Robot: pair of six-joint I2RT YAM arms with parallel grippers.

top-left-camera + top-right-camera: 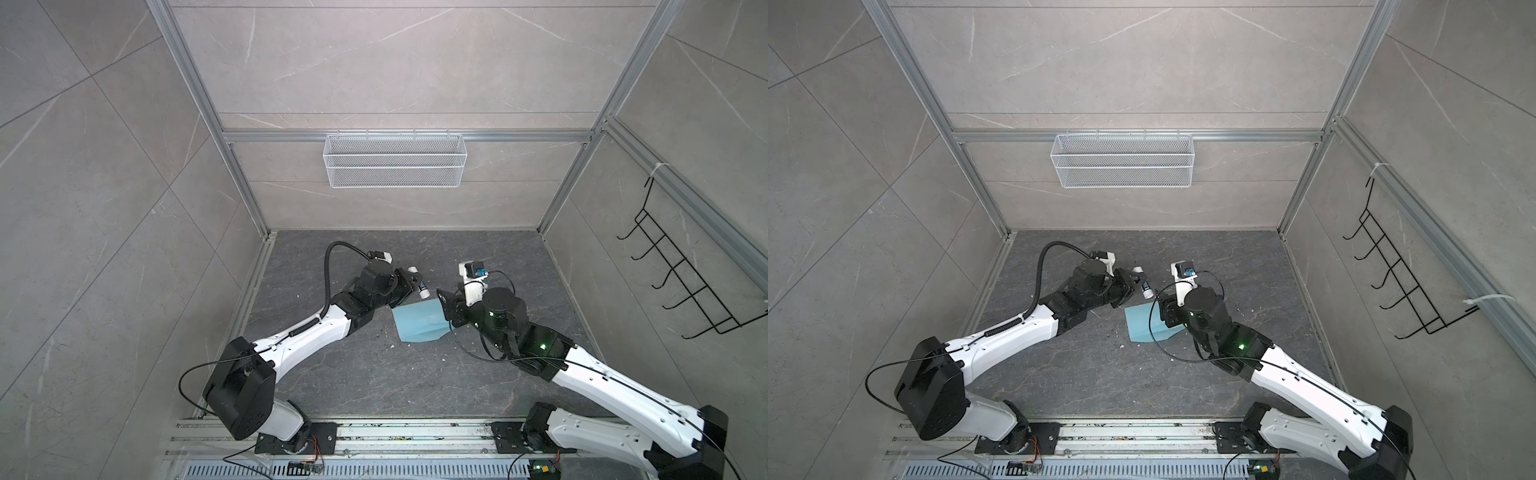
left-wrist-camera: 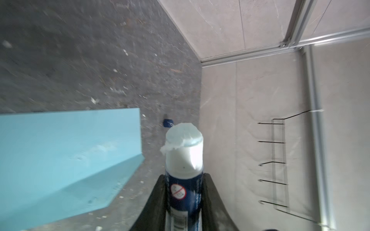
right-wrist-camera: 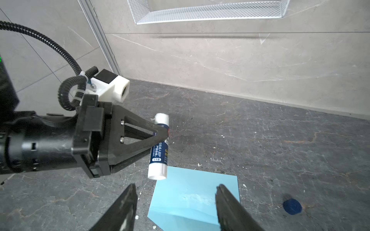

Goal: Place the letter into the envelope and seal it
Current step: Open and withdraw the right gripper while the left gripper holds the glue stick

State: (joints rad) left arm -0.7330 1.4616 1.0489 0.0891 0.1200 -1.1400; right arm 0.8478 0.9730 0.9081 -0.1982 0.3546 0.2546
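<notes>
Paper as thin as the light blue envelope (image 3: 192,192) should be light, floppy and quick to crease, so a free edge or the flap looks the safest hold. It lies on the table (image 3: 260,140) with a whitish smear on it. The letter is not visible. The left claw (image 2: 184,177) is clamped on an uncapped glue stick (image 3: 159,148). The right claw (image 3: 175,187) hangs wide and empty above the envelope. The stick's navy label shows white characters too small to read, a red crossed-out circle and a barcode.
</notes>
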